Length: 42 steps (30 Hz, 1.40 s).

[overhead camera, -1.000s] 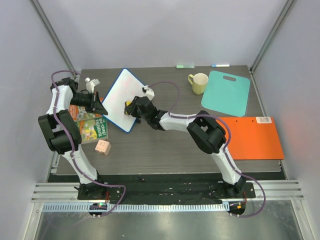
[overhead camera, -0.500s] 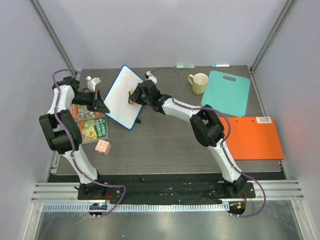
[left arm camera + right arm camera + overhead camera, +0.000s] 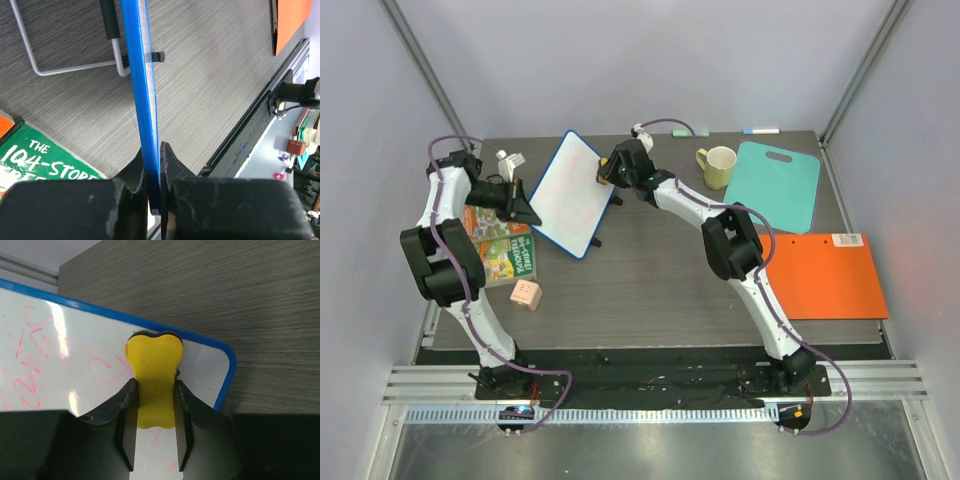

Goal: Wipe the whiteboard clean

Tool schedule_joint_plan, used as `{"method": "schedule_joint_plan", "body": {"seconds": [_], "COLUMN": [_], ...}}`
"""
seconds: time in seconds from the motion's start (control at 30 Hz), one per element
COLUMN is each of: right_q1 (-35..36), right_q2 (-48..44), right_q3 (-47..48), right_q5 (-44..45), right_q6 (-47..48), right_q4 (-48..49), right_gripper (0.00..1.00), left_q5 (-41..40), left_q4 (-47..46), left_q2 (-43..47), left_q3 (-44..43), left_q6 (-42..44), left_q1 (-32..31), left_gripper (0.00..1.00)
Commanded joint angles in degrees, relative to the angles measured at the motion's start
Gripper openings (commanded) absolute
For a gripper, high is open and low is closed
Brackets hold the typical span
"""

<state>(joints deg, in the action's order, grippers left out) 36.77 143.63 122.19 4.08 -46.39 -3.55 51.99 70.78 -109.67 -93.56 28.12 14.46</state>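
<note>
The whiteboard (image 3: pixel 568 197), white with a thin blue rim, stands tilted on the table at the back left. My left gripper (image 3: pixel 525 211) is shut on its left edge; in the left wrist view the blue rim (image 3: pixel 141 90) runs up from between the fingers (image 3: pixel 170 162). My right gripper (image 3: pixel 605 172) is shut on a yellow eraser (image 3: pixel 153 374), pressed on the board (image 3: pixel 75 375) near its far right corner. Faint pink scribbles (image 3: pixel 31 355) remain on the white face beside the eraser.
A yellow-green mug (image 3: pixel 717 166) and a teal cutting board (image 3: pixel 778 186) lie at the back right, an orange folder (image 3: pixel 823 275) at the right. A green book (image 3: pixel 501 253) and a small pink block (image 3: pixel 526 294) sit under the left arm. The board's wire stand (image 3: pixel 75 65) rests on the table.
My right gripper has slid the eraser across the board from its lower middle up to the far right corner. The left gripper has kept its hold on the board's edge.
</note>
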Motion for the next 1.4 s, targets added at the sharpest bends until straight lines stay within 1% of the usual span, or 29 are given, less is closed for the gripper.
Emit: {"method": "schedule_joint_plan", "body": {"seconds": [0.0,0.1,0.13,0.23,0.27,0.3,0.37,0.5,0.6,0.8,0.93,0.97,1.03,1.1,1.23,1.37], "right_q1": [-0.3,-0.65,-0.56,0.22,1.27,1.89,4.17,7.07,9.01,12.44,14.99,15.52,16.4,17.89,19.82,21.84], "right_q2": [4.9,5.08,4.9,3.15,1.23,0.17,-1.77,-4.32,-4.5,-4.76,-5.64,-5.73,-6.17,-6.96,-9.24,-10.92], "right_q3": [3.49,3.15,2.53,-2.38,-6.57,-9.05,-15.28,-22.78,-24.54,-24.63,-25.16,-25.68,-26.3,-28.4,-35.51,-39.57], "right_q5": [4.19,2.96,1.3,-1.69,-1.88,-2.23,-2.06,-3.11,-3.28,-3.29,-3.29,-5.37,-5.31,-5.39,-5.22,-4.52], "right_q6": [2.97,3.15,3.24,3.24,3.32,3.32,3.59,2.71,3.06,4.64,3.86,3.68,3.07,2.28,-1.06,-2.65], "right_q4": [-4.36,-4.8,-4.8,-3.48,-2.87,0.27,2.31,8.28,8.73,7.68,7.24,7.33,7.33,8.29,11.9,14.36], "right_gripper": [0.01,0.01,0.01,0.01,0.01,0.01,0.01,0.01,0.01,0.01,0.01,0.01,0.01,0.01,0.01,0.01], "left_q5": [-2.86,-2.59,-2.51,-2.24,-2.24,-2.15,-1.89,-1.45,-1.01,-0.92,-0.4,-0.22,0.31,0.57,0.75,0.75], "left_q4": [13.24,13.5,13.33,12.63,12.36,12.1,11.75,10.78,10.34,10.16,9.11,8.93,8.5,8.32,8.14,8.06], "left_q2": [-0.72,-0.81,-0.81,-0.9,-1.07,-1.25,-1.34,-1.51,-1.51,-1.52,-1.34,-1.34,-1.43,-1.51,-1.51,-1.34], "left_q3": [-1.45,-1.45,-1.36,-1.27,-1.28,-1.19,-1.19,-1.63,-1.8,-1.37,-0.84,-0.84,-1.01,-1.54,-2.33,-2.33], "left_q6": [16.09,16.18,16.0,15.21,15.04,14.6,14.33,12.67,12.31,12.13,11.26,10.82,10.38,9.77,9.15,8.97], "left_q1": [-3.65,-3.65,-3.65,-3.65,-3.65,-3.65,-3.65,-3.56,-3.73,-3.74,-3.74,-3.74,-3.74,-3.74,-3.82,-3.82], "left_gripper": [0.0,0.0,0.0,0.0,0.0,0.0,0.0,0.0,0.0,0.0,0.0,0.0,0.0,0.0,0.0,0.0]}}
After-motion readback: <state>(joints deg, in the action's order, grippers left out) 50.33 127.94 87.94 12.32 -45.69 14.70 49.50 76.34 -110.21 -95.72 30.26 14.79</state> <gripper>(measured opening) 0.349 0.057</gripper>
